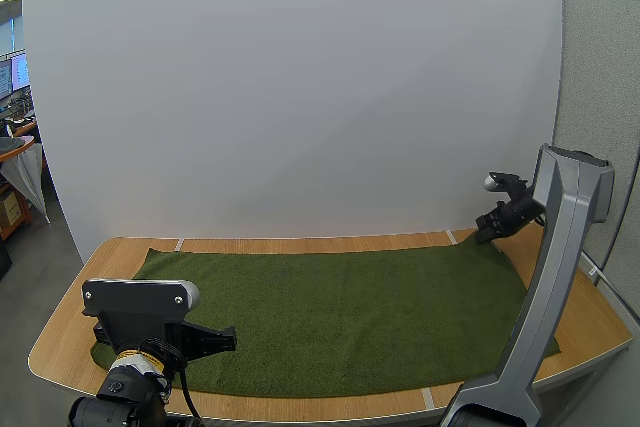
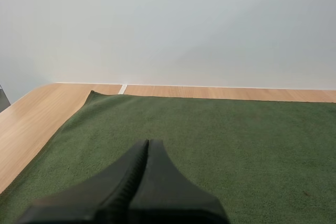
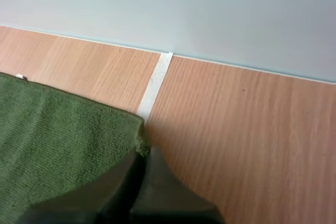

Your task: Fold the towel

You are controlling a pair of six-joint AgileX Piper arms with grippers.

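On the wooden surface [image 1: 70,332] a green towel [image 1: 340,317] lies spread out flat, single layer, no fold in it. It covers most of the wood, w/ bare strips showing round its edges.

The left claw [image 1: 228,339] hangs over the towel's near-left corner, pointing across the cloth twd the towel's far edge. Its fingers are fully closed, pressed together as one dark wedge, w/ nothing btwn them. It doesn't touch the cloth.

The right claw [image 3: 143,153] is at the towel's far-right corner. Its fingers are closed too, tips nipping the very point of that corner, where the cloth edge curls up a bit. The towel beside the pinch slopes up off the wood.

A white tape strip [image 3: 156,85] on the wood runs from just beside that far-right corner to the white board [image 1: 300,97] standing behind the towel's far edge. A second tape strip [image 2: 122,88] sits just beyond the towel's far-left corner, also reaching the board.
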